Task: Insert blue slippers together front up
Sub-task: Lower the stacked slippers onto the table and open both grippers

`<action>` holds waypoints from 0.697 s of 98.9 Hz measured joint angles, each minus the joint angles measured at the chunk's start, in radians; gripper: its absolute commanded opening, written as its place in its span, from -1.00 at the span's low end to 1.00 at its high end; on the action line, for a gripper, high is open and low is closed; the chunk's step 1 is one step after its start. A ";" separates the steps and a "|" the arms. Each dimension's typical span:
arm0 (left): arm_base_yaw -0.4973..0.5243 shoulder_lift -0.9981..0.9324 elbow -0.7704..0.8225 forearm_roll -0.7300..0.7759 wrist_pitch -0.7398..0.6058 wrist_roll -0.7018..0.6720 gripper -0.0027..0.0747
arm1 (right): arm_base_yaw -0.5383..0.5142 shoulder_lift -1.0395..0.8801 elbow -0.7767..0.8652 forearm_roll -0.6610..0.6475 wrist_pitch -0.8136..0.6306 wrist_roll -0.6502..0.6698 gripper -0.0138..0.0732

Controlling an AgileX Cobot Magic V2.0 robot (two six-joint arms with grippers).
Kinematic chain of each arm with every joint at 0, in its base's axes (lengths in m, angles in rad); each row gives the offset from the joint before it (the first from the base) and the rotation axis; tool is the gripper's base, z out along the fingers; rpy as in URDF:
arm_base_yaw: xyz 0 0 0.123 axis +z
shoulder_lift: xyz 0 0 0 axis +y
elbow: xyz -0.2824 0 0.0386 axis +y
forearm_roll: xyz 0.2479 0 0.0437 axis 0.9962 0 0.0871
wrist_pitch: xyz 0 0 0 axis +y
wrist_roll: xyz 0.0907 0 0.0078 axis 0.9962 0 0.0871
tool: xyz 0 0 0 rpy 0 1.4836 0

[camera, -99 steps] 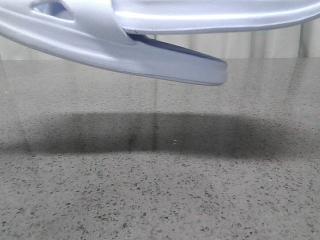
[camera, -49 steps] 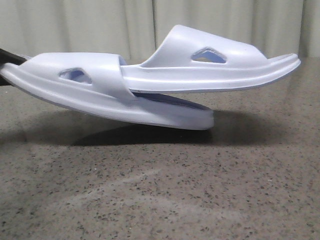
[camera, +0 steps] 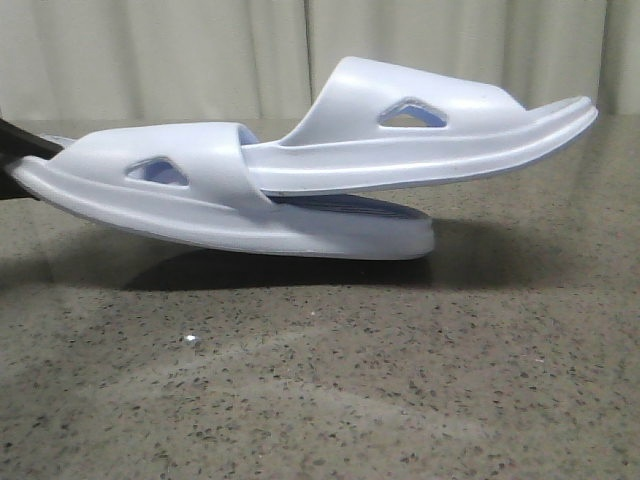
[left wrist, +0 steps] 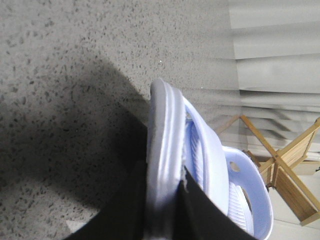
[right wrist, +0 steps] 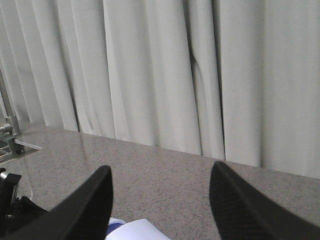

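Observation:
The blue slippers are nested. The upper slipper (camera: 420, 150) passes under the strap of the lower slipper (camera: 200, 215) and sticks out to the right, tilted up. The lower one hangs low over the table (camera: 350, 390), its right end near its own shadow. My left gripper (left wrist: 164, 175) is shut on the lower slipper's (left wrist: 162, 130) edge, and one black finger (camera: 20, 140) shows at the far left of the front view. Behind it lies the other slipper (left wrist: 250, 185). My right gripper (right wrist: 162, 170) is open and holds nothing, with a slipper corner (right wrist: 135, 230) below it.
Pale curtains (camera: 200, 50) hang behind the speckled grey table. A wooden stand (left wrist: 285, 170) is off the table's edge in the left wrist view. A metal fixture (right wrist: 10, 135) stands at the table's side in the right wrist view.
The nested slippers have come down from the top of the front view to just above the table. In the last half second they sank a little more.

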 measured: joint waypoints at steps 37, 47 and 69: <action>0.000 0.002 -0.002 -0.001 0.021 0.040 -0.14 | 0.000 0.000 0.000 0.006 0.000 0.000 0.16; 0.000 0.002 -0.002 -0.001 0.016 0.077 -0.08 | 0.000 0.000 0.000 0.006 0.000 0.000 0.16; 0.000 0.002 -0.002 -0.002 -0.037 0.163 -0.07 | 0.000 0.000 0.000 0.006 0.000 0.000 0.16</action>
